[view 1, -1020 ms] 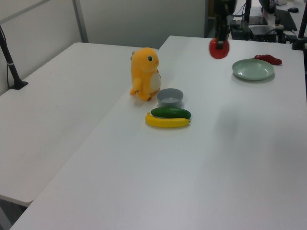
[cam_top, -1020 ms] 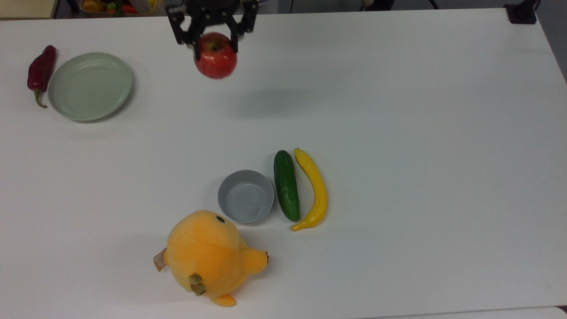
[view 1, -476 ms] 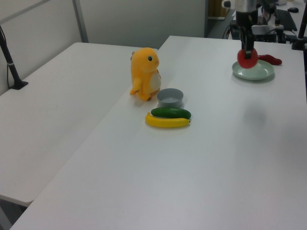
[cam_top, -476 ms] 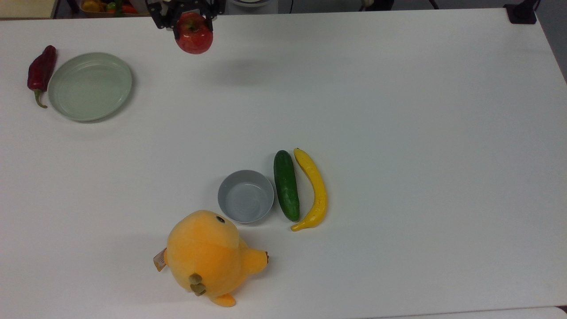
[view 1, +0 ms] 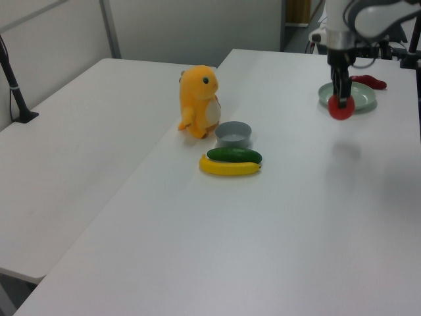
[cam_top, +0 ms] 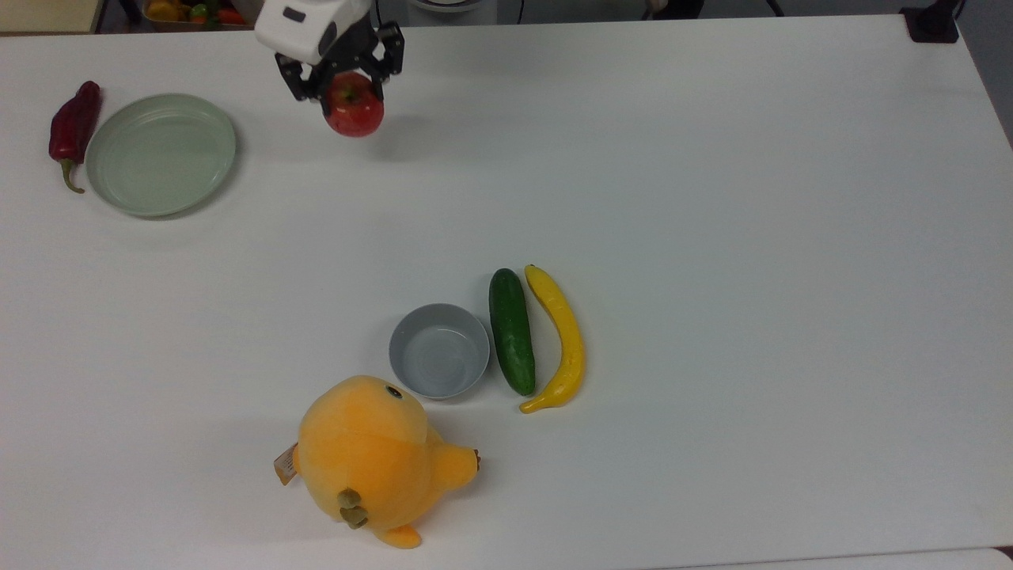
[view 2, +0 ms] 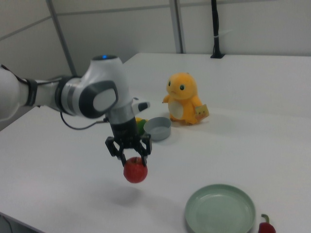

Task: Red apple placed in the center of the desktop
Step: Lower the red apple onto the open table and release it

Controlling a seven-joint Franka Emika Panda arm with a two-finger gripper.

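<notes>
Item in transit: glossy round red apple [cam_top: 354, 111], clamped in black two-finger claw [cam_top: 348, 79], aloft near top view's upper-left edge of plain white counter [cam_top: 712, 198]; next, by judgement, lower beside the plate, release.

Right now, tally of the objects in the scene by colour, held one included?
Red: 2 - red apple held in the pincer, chili pepper
Green: 2 - pale green plate, cucumber
Yellow: 1 - banana
Grey: 1 - bowl
Orange: 1 - plush toy
Total: 7
</notes>
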